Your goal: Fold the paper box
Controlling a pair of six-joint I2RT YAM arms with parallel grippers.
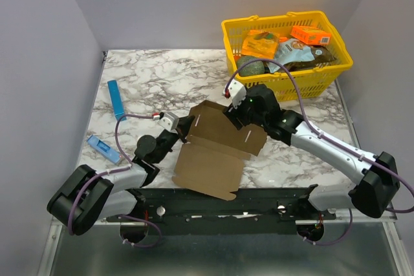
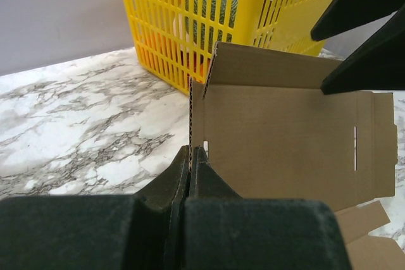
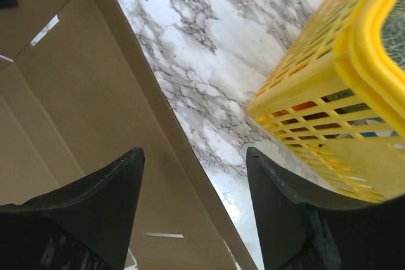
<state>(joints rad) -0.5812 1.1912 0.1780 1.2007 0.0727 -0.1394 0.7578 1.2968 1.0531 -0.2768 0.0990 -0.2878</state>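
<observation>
Table (image 1: 162, 75): white marble-patterned top with grey veining. Bare metal sheet (image 1: 226, 256) below its near edge.
Walls: plain matte pale grey panels closing in three sides of the table: back wall (image 1: 194, 4), left wall (image 1: 39, 95), right wall (image 1: 388, 37).
Light: even, diffuse, with soft shadows.

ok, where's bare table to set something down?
Best: back of the marble table, between the blue strip, the yellow basket and the far edge of the paper box. Smaller patch near right, between box and right arm. Crowded: centre around the box, and near left by the left arm.
</observation>
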